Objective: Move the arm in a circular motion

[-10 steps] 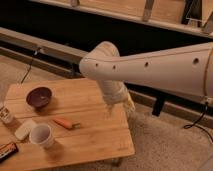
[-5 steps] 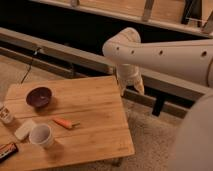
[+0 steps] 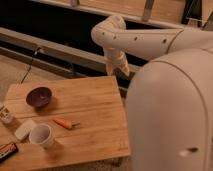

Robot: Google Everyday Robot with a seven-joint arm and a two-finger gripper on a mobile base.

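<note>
The arm is glossy cream-white with small dark holes. Its upper segment (image 3: 150,41) runs from the right edge to a rounded joint (image 3: 111,29) at the top middle. From there the ribbed wrist (image 3: 114,56) hangs down. The gripper (image 3: 121,70) is at its tip, above the far right corner of the wooden table (image 3: 95,107) and holding nothing that shows. Another very thick arm segment (image 3: 172,115) fills the right foreground and hides the floor behind it.
On the table's left half are a purple bowl (image 3: 39,96), an orange carrot-like piece (image 3: 64,122), a white cup (image 3: 41,135), a pale block (image 3: 24,129), a small jar (image 3: 5,114) and a snack bar (image 3: 7,149). A dark shelf rail (image 3: 55,47) runs behind.
The arm has swung back and to the right, from over the table's middle to its far right corner. The thick near segment has come to fill the right foreground.
</note>
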